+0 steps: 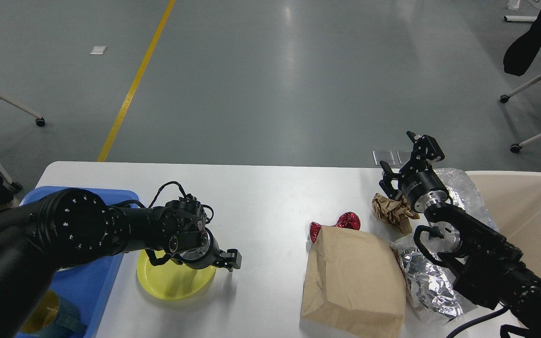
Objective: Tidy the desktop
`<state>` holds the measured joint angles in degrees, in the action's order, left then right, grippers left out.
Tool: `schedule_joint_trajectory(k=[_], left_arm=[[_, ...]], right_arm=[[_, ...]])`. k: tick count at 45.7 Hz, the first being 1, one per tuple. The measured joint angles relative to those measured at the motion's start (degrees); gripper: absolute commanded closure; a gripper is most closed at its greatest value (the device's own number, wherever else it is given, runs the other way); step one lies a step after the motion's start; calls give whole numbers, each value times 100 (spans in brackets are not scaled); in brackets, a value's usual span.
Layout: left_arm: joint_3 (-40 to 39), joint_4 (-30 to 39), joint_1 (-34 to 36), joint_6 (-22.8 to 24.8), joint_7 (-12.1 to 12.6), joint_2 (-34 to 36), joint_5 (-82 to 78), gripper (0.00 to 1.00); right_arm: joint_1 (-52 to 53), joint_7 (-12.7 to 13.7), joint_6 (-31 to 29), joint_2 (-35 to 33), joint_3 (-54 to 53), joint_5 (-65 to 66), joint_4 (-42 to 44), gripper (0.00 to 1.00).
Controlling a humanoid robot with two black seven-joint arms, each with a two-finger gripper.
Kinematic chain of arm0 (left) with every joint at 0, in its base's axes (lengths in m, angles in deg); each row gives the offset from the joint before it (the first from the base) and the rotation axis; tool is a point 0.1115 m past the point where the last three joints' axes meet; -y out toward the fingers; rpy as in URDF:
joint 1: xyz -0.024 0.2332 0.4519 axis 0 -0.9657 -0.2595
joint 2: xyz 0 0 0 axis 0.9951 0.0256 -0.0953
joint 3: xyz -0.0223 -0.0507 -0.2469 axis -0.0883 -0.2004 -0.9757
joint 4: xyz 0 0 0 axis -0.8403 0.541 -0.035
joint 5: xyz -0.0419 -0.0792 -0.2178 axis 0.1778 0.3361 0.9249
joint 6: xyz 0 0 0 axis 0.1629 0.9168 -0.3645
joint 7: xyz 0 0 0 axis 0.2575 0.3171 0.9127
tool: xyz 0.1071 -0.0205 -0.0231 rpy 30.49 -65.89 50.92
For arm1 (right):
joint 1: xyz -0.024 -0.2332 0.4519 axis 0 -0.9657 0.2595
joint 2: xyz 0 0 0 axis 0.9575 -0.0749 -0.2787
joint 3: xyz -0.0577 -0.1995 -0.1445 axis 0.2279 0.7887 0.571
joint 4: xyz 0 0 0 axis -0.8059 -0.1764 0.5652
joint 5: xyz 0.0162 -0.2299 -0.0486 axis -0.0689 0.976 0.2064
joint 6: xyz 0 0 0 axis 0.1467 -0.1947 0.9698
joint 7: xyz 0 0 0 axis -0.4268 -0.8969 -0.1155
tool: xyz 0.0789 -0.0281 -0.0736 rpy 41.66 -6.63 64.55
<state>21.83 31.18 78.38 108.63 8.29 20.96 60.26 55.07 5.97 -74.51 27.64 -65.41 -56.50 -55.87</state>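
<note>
Clearing the desktop [261,197], the wide white table that fills the lower half of the view, looks barely begun, since rubbish is strewn over its right side. A crumpled brown paper wad [392,211] lies just below the right gripper [399,162], whose fingers stand spread apart above the far edge, holding nothing. To take the wad well, I judge that arm should drop straight over it and pinch the bulk of the paper, not a loose flap, then carry it to the cream bin [529,220] at the right edge. Near the wad lie a large flat paper bag [352,281], two red foil wrappers [341,223] touching the bag's top edge, and crumpled silver foil [428,281] partly under the right arm. More foil or clear film [463,188] hangs over the bin's near rim; the bin's inside looks otherwise bare as far as it shows.

On the left, the left gripper [230,259] hovers at the rim of a yellow plate [172,281]; it is seen end-on, so I cannot tell whether it is open or closed. Beside it a blue tray [92,277] holds a cup [47,317], mostly hidden by the arm.
</note>
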Motion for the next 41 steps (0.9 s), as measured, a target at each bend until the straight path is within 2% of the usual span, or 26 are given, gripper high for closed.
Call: schedule_joint_trajectory(k=[7, 18, 25, 29, 41], left_arm=[[0, 8, 10, 144, 25, 2, 3, 60], [-6, 11, 40, 315, 84, 4, 84, 82], [-7, 18, 49, 436, 90, 4, 110, 91], [-7, 24, 54, 460, 92, 8, 115, 100], [-2, 27, 58, 633, 151, 14, 138, 100]], right_arm=[[0, 0, 0, 0, 1, 0, 0, 0], [0, 0, 0, 0, 1, 1, 0, 0], [0, 0, 0, 0, 1, 2, 2, 0], [0, 0, 0, 0, 1, 2, 2, 0], [0, 0, 0, 0, 1, 2, 2, 0]])
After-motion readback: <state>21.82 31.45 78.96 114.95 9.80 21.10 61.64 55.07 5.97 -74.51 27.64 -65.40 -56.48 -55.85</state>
